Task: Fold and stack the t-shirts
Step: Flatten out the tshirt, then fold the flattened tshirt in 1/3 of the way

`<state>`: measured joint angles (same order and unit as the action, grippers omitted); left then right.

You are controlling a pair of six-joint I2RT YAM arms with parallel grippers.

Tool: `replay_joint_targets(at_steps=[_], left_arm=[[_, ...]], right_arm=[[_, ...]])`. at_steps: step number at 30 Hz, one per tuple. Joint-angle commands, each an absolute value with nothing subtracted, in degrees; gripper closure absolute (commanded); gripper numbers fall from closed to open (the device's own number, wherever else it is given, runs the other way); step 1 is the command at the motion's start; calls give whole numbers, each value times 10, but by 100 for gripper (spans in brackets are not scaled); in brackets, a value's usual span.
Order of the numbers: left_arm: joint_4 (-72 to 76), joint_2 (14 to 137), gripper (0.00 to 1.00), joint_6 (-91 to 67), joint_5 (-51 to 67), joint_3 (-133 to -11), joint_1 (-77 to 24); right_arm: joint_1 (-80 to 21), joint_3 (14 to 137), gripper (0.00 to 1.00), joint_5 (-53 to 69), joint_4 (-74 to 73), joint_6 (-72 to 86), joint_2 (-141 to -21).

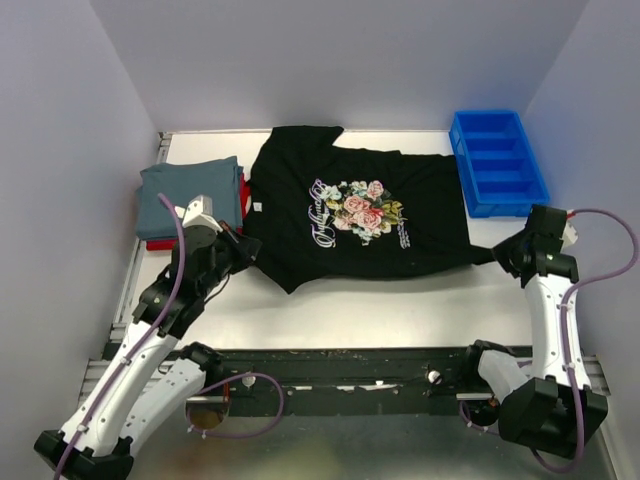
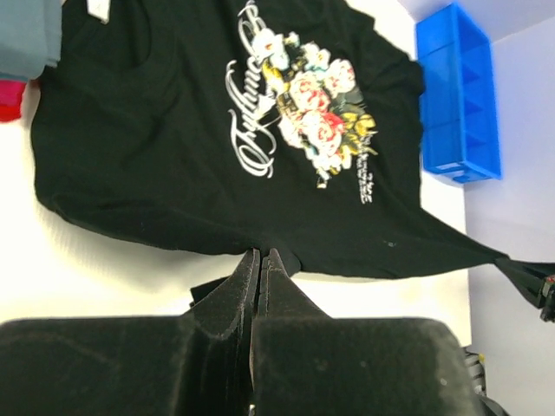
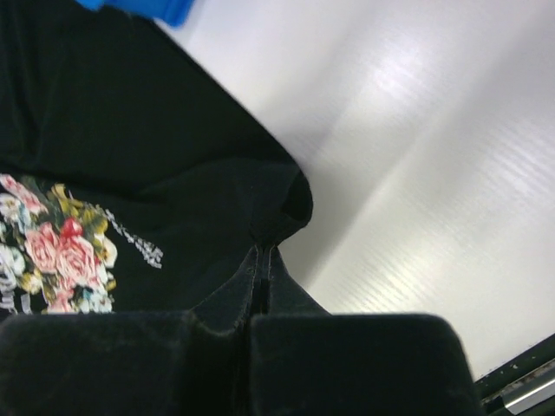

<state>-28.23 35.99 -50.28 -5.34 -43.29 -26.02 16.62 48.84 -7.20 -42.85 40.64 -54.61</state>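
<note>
The black t-shirt (image 1: 350, 215) with a pink-and-white floral print lies spread across the white table, stretched between both grippers. It also shows in the left wrist view (image 2: 173, 130) and the right wrist view (image 3: 130, 147). My left gripper (image 1: 245, 250) (image 2: 261, 254) is shut on its left edge. My right gripper (image 1: 505, 255) (image 3: 263, 251) is shut on its right edge, which pulls to a point. The grey-blue t-shirt (image 1: 190, 195) lies folded at the left on top of the red t-shirt (image 1: 160, 243), of which only an edge shows.
A blue plastic bin (image 1: 497, 160) with compartments stands at the back right, touching the black shirt's edge; it also shows in the left wrist view (image 2: 455, 95). Purple walls enclose the table on three sides. A black rail (image 1: 350, 365) runs along the near edge.
</note>
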Motion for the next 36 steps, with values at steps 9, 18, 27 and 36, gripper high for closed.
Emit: replay_joint_targets(at_steps=[9, 18, 27, 36], left_arm=[[-368, 468, 100, -433, -164, -575, -263], [-404, 583, 100, -374, -215, -698, -251], [-330, 692, 100, -369, -173, -743, -206], [-334, 834, 100, -352, -146, -847, -184]], right_arm=[[167, 424, 99, 52, -346, 392, -611], [158, 511, 99, 54, -339, 417, -671], [150, 578, 99, 39, -337, 436, -755], [150, 622, 99, 35, -337, 464, -830]])
